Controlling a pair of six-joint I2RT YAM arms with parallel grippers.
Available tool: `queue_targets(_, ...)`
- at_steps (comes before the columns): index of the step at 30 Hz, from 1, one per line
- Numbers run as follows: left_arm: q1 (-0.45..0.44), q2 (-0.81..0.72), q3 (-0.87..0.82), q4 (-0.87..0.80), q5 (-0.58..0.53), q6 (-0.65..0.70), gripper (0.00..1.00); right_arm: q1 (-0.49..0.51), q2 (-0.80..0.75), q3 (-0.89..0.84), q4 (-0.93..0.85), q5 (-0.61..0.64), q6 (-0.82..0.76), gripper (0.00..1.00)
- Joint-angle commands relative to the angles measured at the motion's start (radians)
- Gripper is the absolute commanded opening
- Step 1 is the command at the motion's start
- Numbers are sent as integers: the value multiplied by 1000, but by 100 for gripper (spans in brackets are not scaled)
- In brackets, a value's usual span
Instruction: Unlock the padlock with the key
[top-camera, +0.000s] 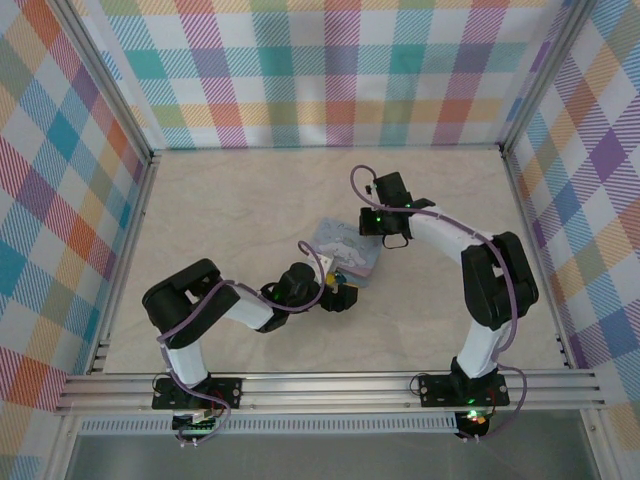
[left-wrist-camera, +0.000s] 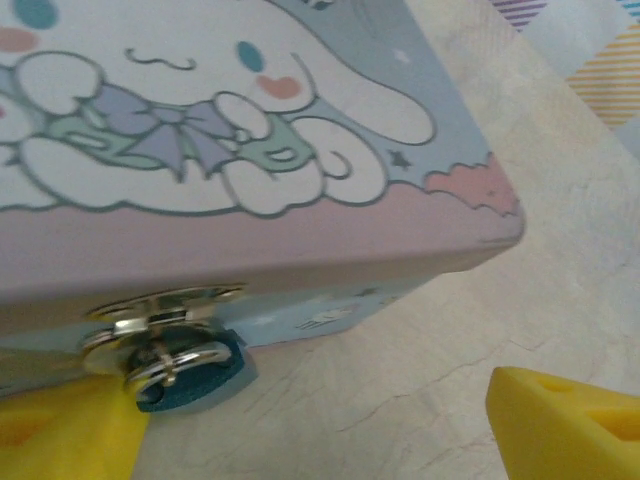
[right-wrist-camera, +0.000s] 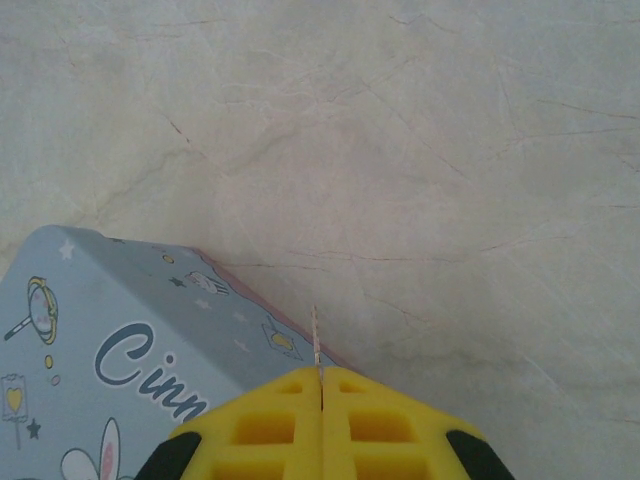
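Observation:
A pastel tin box with a cartoon print lies mid-table. On its front wall a small blue padlock with a silver shackle hangs from the metal hasp. My left gripper is open in front of that wall. Its left finger sits right at the padlock's lower left and the other finger stands far to the right. My right gripper is shut on the key. The thin blade pokes out edge-on between the fingers, above the box's far edge.
The box takes up the upper left of the left wrist view, with bare marbled table to its right. Checkered walls and aluminium rails enclose the workspace. The right arm arches over from the right.

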Motion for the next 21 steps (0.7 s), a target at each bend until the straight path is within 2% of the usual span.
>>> queue_targets(1, -15, 5, 27, 62, 82, 20, 81, 8, 7, -11, 20, -18, 0, 0)
queue_targets(4, -13, 14, 39, 66, 100, 10, 75, 8, 2, -15, 22, -16, 1, 0)
queue_targets(10, -13, 42, 38, 100, 103, -13, 76, 8, -12, -23, 24, -15, 1, 0)
queue_targets(17, -14, 89, 55, 130, 156, -59, 67, 8, -19, -31, 28, -19, 3, 0)
queue_targets(21, -17, 97, 56, 122, 149, -67, 73, 8, -29, -25, 15, -7, -8, 0)
